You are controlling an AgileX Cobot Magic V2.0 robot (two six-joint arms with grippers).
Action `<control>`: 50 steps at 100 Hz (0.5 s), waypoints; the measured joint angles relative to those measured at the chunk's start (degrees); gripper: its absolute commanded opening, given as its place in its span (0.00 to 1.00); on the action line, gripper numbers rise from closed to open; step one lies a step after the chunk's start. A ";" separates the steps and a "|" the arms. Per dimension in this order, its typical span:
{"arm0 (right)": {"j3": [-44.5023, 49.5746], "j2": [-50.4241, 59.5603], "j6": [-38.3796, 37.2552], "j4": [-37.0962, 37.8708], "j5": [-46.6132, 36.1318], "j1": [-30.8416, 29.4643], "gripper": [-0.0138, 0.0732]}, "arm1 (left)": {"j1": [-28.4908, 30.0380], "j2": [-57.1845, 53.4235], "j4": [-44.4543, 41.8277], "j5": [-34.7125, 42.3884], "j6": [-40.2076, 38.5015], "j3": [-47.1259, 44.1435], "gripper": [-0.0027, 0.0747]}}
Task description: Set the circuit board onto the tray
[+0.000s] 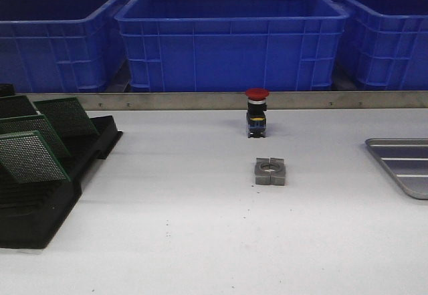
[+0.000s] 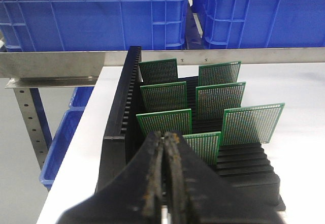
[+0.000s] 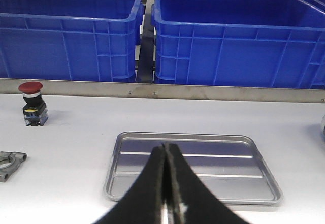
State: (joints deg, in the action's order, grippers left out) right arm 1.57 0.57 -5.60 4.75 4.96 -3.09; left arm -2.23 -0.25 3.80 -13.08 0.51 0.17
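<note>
Several green circuit boards (image 2: 165, 121) stand upright in a black slotted rack (image 2: 120, 117); in the front view the boards (image 1: 30, 154) lean in the rack (image 1: 40, 218) at the table's left. My left gripper (image 2: 164, 135) is shut and empty, just short of the nearest boards. The silver tray (image 3: 193, 168) lies empty on the white table; the front view shows only its left part at the right edge (image 1: 404, 164). My right gripper (image 3: 165, 147) is shut and empty, above the tray's near side. Neither gripper shows in the front view.
A red-capped push button (image 1: 257, 112) stands mid-table, with a square metal block with a round hole (image 1: 270, 171) in front of it. Blue plastic bins (image 1: 231, 37) line the far side behind a metal rail. The table's left edge lies beside the rack (image 2: 76, 153).
</note>
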 measured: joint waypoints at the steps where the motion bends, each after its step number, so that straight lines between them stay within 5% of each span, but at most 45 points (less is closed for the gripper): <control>1: 0.00 0.00 0.00 0.00 0.00 0.00 0.09 | 0.00 0.00 0.00 0.00 0.00 0.00 0.01; 50: 0.00 0.00 0.00 0.00 0.00 0.00 0.09 | 0.00 0.00 -0.16 2.23 0.00 0.00 0.01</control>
State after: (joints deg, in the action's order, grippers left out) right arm 1.57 0.57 -5.60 4.75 4.96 -3.09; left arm -2.23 -0.25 3.65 -10.85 0.51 0.17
